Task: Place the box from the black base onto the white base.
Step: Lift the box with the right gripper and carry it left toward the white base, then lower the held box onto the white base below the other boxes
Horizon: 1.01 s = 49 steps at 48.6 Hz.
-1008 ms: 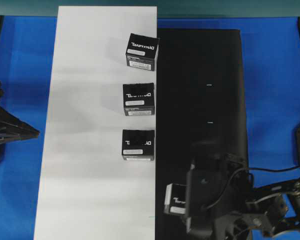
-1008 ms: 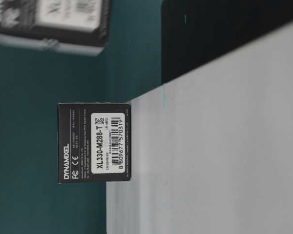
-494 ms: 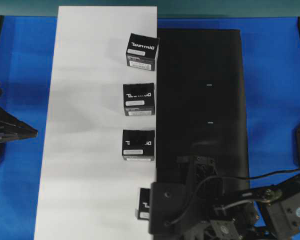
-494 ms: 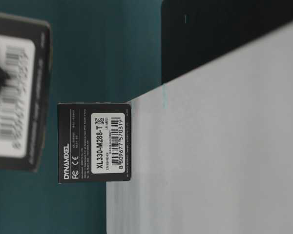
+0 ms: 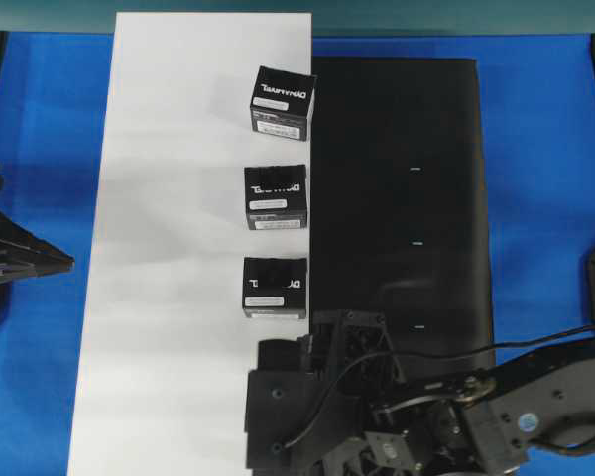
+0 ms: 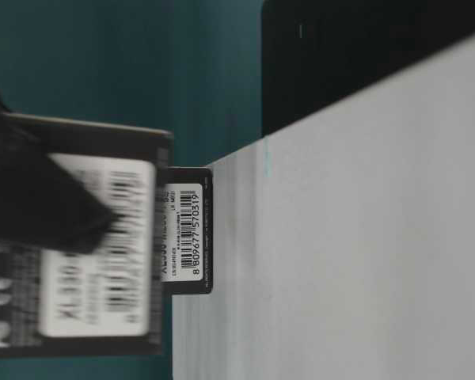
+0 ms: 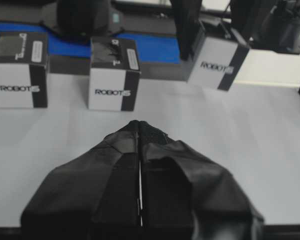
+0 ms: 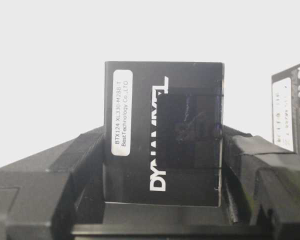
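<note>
Blue table [image 5: 545,178] lying under two sheets set side by side in the overhead view: white base [image 5: 169,297] at the view's left, black base [image 5: 397,149] at its right, their long edges touching. White base carrying three boxes in a column along its inner edge: far box [image 5: 283,100], turned slightly; middle box [image 5: 275,197]; near box [image 5: 274,288]. Black base showing only small white tick marks [image 5: 415,171]. Right gripper [image 8: 162,150] pinching the box [image 8: 164,132] between its two padded fingers [image 8: 255,160], one pressing on each side, label and lettering facing the wrist camera, white sheet lying behind it. In the overhead view this gripper's arm [image 5: 317,407] is covering the held box, sitting over the seam of the two sheets just below the near box. Table-level view showing the box [image 6: 95,245] large and blurred in front of the near box [image 6: 191,229]; whether it is touching the sheet cannot be told. Left gripper [image 7: 140,125] resting with fingers pressed together, holding nothing, well apart at the table's left edge.
</note>
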Each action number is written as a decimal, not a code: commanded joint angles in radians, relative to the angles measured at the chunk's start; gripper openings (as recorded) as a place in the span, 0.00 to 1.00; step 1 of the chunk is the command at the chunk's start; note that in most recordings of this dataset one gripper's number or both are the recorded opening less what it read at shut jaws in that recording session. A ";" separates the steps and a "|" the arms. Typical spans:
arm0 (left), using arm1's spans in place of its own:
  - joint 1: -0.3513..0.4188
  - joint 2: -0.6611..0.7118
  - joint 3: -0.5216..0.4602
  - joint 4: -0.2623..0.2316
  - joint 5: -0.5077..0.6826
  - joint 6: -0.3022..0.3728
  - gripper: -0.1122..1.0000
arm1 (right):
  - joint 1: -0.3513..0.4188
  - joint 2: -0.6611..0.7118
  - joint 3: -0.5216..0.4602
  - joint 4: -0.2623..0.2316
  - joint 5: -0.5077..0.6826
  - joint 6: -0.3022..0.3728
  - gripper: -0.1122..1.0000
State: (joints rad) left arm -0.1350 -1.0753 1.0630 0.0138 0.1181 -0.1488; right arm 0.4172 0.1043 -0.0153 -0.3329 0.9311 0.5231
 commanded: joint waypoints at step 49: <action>-0.003 0.000 -0.029 0.003 -0.005 0.000 0.06 | -0.006 0.066 -0.011 0.011 -0.002 -0.009 0.60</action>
State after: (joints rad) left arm -0.1365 -1.0799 1.0615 0.0153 0.1181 -0.1488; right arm 0.4157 0.1595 -0.0230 -0.3237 0.9327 0.5154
